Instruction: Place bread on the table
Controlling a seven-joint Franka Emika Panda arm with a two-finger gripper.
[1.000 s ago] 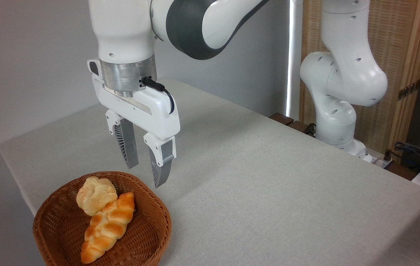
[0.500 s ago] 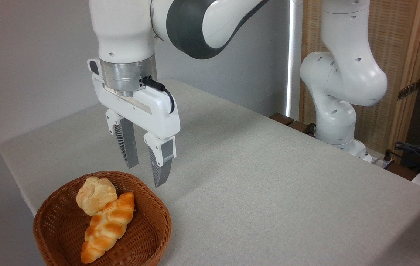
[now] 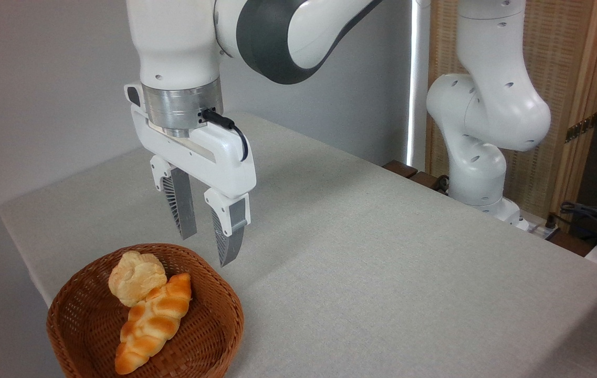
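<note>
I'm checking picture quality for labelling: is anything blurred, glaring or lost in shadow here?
Fixed camera: soft, even light; the gripper, bun and braided loaf are sharp. A bright vertical strip behind the arm is washed out. The basket interior is dim but readable, its bottom cut off by the frame.

The wicker basket (image 3: pixel 93 320) is cut off by the bottom edge, and the arm (image 3: pixel 256 31) by the top edge. The bread (image 3: pixel 135 275) is partly covered (lower right) by the braided loaf (image 3: pixel 152 324). The table (image 3: pixel 382 262) is cropped at bottom & right.
</note>
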